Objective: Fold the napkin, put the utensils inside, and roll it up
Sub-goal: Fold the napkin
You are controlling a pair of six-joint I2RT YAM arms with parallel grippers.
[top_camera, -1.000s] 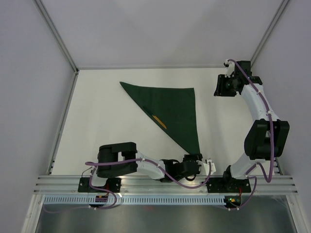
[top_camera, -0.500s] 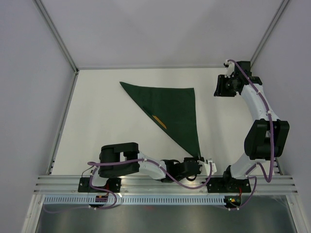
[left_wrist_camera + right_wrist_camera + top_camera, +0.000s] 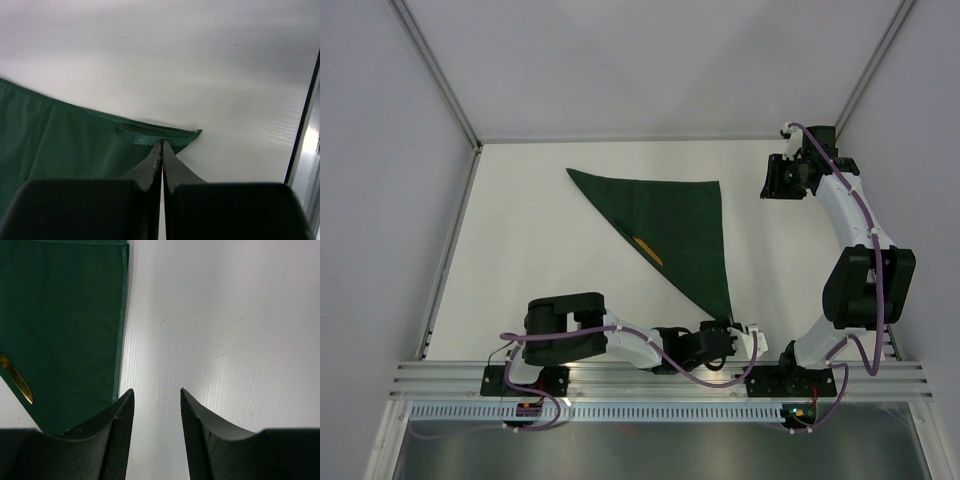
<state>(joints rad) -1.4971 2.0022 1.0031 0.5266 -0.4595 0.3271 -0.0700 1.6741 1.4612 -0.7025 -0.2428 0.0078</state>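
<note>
The dark green napkin (image 3: pixel 670 215) lies folded into a triangle on the white table, its point reaching toward the near edge. The knife (image 3: pixel 648 250) rests on it along the long fold, and its orange-tan blade (image 3: pixel 17 380) shows in the right wrist view. My left gripper (image 3: pixel 728 325) is low at the napkin's near corner. Its jaws are pressed together on the puckered hem of the napkin (image 3: pixel 75 145), as the left gripper (image 3: pixel 161 144) shows. My right gripper (image 3: pixel 769 180) hovers open at the back right, beside the napkin's right edge (image 3: pixel 65 315). Nothing sits between the right gripper (image 3: pixel 156 392) fingers.
White table (image 3: pixel 520 250) bounded by grey walls on three sides. An aluminium rail (image 3: pixel 660 378) with the arm bases runs along the near edge, and the rail (image 3: pixel 310 150) stands close on the near side of the left gripper.
My left gripper has closed from partly open to shut on the napkin's near corner. The right arm, napkin and knife have not moved.
</note>
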